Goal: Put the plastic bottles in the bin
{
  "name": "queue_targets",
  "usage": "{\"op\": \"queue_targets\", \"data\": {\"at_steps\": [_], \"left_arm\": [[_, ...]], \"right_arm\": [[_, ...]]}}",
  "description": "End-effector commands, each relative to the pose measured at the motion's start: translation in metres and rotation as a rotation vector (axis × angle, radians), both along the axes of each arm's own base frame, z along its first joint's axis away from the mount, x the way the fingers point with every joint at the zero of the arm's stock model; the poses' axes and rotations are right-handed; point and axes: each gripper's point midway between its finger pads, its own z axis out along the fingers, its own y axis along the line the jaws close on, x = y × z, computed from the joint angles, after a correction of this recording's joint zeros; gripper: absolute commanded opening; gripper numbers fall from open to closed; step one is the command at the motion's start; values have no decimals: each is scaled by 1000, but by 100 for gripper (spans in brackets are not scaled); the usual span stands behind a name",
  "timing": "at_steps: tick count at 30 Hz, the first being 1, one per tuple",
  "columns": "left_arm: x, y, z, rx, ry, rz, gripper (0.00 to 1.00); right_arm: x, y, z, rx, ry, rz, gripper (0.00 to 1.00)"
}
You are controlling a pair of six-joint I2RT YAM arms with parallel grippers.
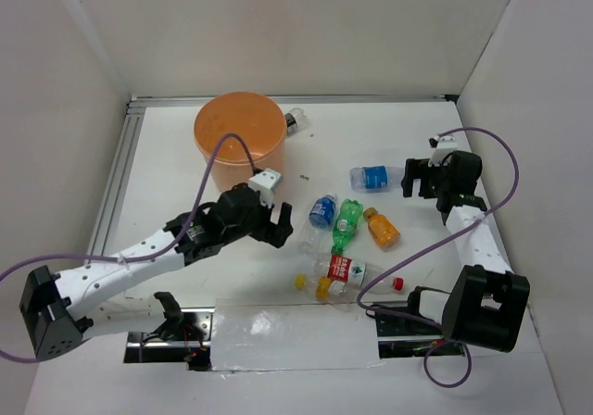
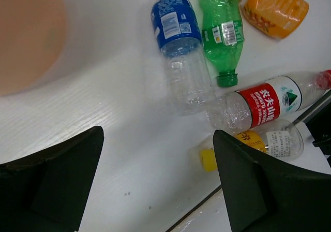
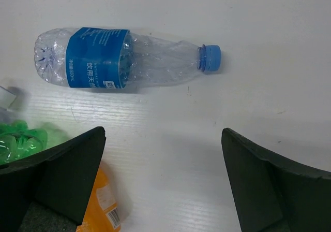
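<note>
The orange bin (image 1: 239, 135) stands at the back left; its wall shows in the left wrist view (image 2: 26, 35). A small bottle (image 1: 295, 119) lies behind it. A cluster lies mid-table: a blue-label bottle (image 1: 321, 213) (image 2: 178, 40), a green one (image 1: 346, 225) (image 2: 222, 30), an orange one (image 1: 381, 229) (image 2: 274, 6), a red-label one (image 1: 357, 271) (image 2: 269, 100) and a yellowish one (image 1: 320, 287) (image 2: 258, 141). Another blue-label bottle (image 1: 371, 177) (image 3: 114, 58) lies apart. My left gripper (image 1: 281, 222) (image 2: 158, 133) is open and empty, left of the cluster. My right gripper (image 1: 415, 178) (image 3: 163, 133) is open and empty, just right of the lone bottle.
White walls close in the table at the back and both sides. A metal rail (image 1: 116, 183) runs along the left edge. Purple cables (image 1: 222, 151) loop over both arms. The green (image 3: 15, 141) and orange (image 3: 101, 206) bottles show at the lower left of the right wrist view.
</note>
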Motion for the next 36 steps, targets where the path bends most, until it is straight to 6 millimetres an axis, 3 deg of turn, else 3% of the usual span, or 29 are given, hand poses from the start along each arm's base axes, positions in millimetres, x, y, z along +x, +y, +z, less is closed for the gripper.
{"op": "queue_targets", "data": {"at_steps": [1,8,9,10,11,12,13,14,15,16,17,18,19,21,24,27,29,33,34,36], "left_arm": [[8,-19,8,35,-55,-13,100],[25,-46,-17,83,-33,9,94],[34,-50,-19,97,-44,33,90],[35,-51,-27,115,-32,32,85],[40,-55,-22,108,-38,49,77],[43,-59,-24,113,-35,49,67],[46,-60,-35,148,-19,55,59],[53,-63,-33,149,-26,60,55],[56,-65,-35,159,-26,67,57],[58,-65,-40,180,-20,74,62],[63,-69,-46,189,-12,88,71],[63,-68,-54,211,2,87,88],[67,-68,-56,215,6,95,91],[70,-77,-66,203,34,70,91],[67,-97,-64,148,57,6,94],[66,-109,-79,158,101,-31,95],[62,-111,-104,189,151,-42,95],[57,-115,-122,202,199,-62,75],[57,-115,-128,211,206,-62,62],[57,-115,-128,211,206,-62,48]], "right_arm": [[3,1,21,-18,-65,25,100],[-17,33,22,-37,-73,285,100],[-18,35,21,-50,-76,316,88],[-18,35,21,-50,-76,316,88],[-16,35,21,-40,-71,311,37],[-16,35,18,-36,-61,311,21],[-15,33,18,-36,-49,304,15],[-12,32,20,-37,-50,304,17],[-14,33,16,-28,-30,304,51],[-15,35,11,-14,-13,311,73],[-13,34,15,-18,-21,311,88],[-13,34,15,-18,-21,311,96],[-11,34,17,-23,-32,311,100],[-11,34,17,-23,-33,311,100],[-11,35,13,-12,-22,318,100],[-6,30,7,-16,3,302,100],[-3,29,8,-16,3,302,100],[10,31,24,-62,-80,361,100],[14,33,28,-76,-102,393,100],[19,37,33,-156,-157,500,100]]}}
